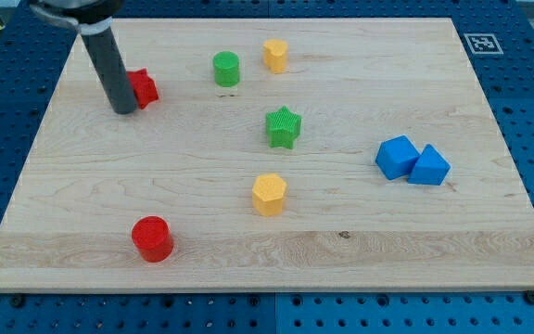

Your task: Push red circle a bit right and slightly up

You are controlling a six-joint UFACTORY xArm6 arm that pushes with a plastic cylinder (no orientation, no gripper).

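The red circle (152,238) is a short red cylinder near the view's bottom left of the wooden board (360,246). My tip (124,109) is at the view's upper left, far above the red circle, and rests against the left side of a red star-like block (144,87). The rod rises from the tip toward the view's top left.
A green cylinder (226,69) and a yellow heart block (275,56) sit near the top. A green star (284,127) is at the centre, with a yellow hexagon block (269,194) below it. A blue cube (397,157) and a blue triangular block (430,167) touch at the right.
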